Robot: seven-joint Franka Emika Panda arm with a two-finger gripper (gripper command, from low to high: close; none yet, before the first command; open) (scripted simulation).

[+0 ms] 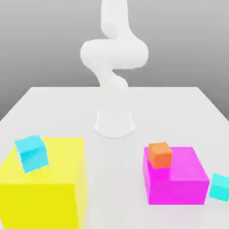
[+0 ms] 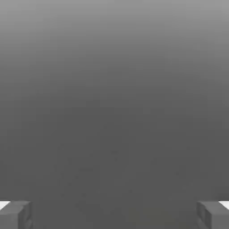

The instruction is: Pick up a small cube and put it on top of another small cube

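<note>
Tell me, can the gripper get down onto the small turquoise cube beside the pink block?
Probably yes. The turquoise cube sits on the table with nothing on top; the pink block stands close, and the gripper is open.

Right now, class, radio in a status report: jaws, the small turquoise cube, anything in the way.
Gripper: jaws wide open, nothing between them. Turquoise cube on the table, beside the magenta block. Orange cube on top of that block. Nothing on the turquoise cube.
</note>
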